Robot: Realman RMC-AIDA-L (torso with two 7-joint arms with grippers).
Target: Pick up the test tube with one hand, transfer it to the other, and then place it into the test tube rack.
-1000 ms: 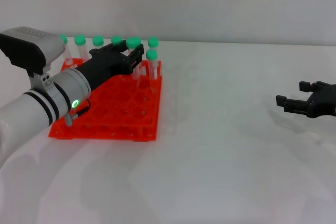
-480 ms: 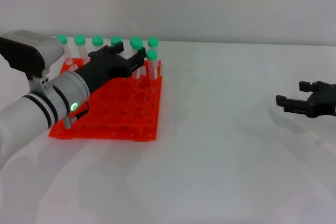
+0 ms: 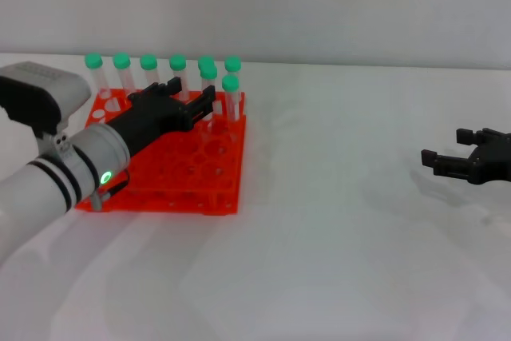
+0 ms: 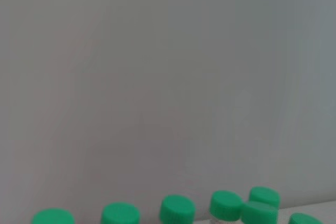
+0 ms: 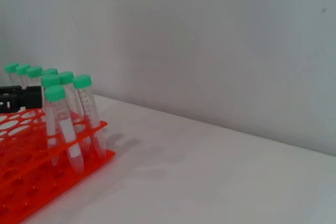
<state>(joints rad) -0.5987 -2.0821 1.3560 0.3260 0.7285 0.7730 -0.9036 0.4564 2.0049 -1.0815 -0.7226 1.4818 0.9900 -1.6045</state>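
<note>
Hovering low over the test tube rack (image 3: 180, 189) at the far left corner of the counter, the left gripper (image 3: 194, 93) pointed toward the far edge, its two fingers spread wider than a tube, with nothing seen clamped between them. The test tube (image 3: 208, 73) it appeared to be serving stood upright in a hole near the rack's far right corner, just beside the gripper's right-hand finger; whether finger and tube touched could not be told. The other green-capped tubes (image 3: 148, 63) lined the rack's far edge, with one more (image 3: 231, 84) at the rack's right side.

The right gripper (image 3: 455, 161) hung near the right edge of the counter, well apart from the rack, fingers apart and empty.

Handling, as judged: the tube looked light, stiff and smooth-walled (clear plastic, likely slippery under hard pads), so a firm hold on the upper barrel just under the screw cap would suit best, keeping it vertical. The tapered tip should guide it into a hole. Neighbouring tubes stood close, so a careless pull-out might knock one.
</note>
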